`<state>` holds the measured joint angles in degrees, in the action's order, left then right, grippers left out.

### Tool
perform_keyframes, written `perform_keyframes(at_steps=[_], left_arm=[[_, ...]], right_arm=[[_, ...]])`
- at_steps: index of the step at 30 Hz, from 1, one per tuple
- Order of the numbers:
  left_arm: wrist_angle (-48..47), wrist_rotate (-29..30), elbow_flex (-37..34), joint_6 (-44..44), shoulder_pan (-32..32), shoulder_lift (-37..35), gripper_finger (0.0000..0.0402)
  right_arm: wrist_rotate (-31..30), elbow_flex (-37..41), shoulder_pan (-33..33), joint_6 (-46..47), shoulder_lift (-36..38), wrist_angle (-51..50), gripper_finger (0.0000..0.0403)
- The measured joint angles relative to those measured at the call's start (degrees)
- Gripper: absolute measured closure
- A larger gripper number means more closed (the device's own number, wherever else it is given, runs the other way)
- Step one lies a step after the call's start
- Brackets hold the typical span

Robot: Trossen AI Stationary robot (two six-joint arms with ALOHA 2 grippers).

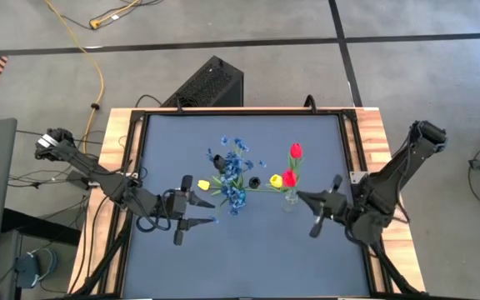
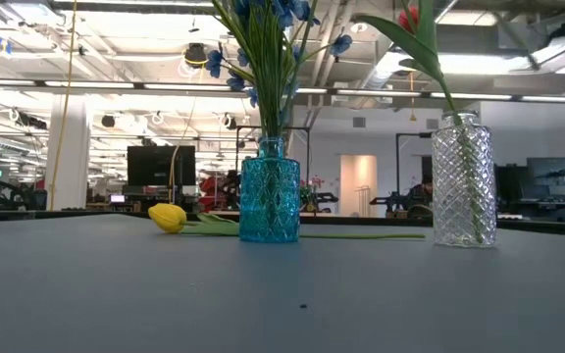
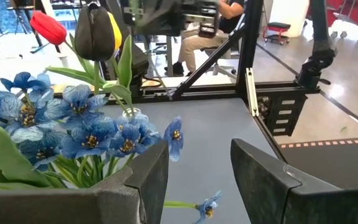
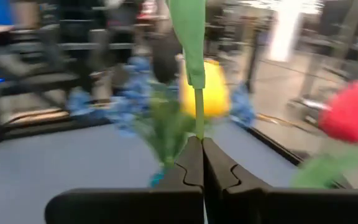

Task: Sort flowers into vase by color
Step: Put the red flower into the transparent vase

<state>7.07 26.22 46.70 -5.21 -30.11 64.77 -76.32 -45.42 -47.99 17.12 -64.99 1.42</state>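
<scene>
Your left arm reaches in from the table's left edge, elbow bent, forearm running toward the table's middle. Its left gripper (image 1: 197, 202) sits high over the left half of the table with the two dark fingers (image 3: 263, 177) spread well apart and nothing between them. Your right arm comes in from the right edge, folded at the elbow (the upper link leaning back outward). Its right gripper (image 1: 308, 208) points toward the centre, and its fingers (image 4: 219, 168) are pressed together, pinching a thin green stem (image 4: 198, 115) at the tips
</scene>
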Motion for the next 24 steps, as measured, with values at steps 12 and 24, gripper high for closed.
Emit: perform_keyframes(at_steps=[12,24], left_arm=[[0.13,-0.06,0.00,-0.09,0.00,0.00,0.0237],[-1.04,-0.49,0.00,-0.68,0.00,0.00,0.0237]], right_arm=[[21.54,8.93,3.38,-35.34,-0.99,39.15,0.0388],[14.85,20.46,4.33,-50.50,-0.90,62.27,0.0388]])
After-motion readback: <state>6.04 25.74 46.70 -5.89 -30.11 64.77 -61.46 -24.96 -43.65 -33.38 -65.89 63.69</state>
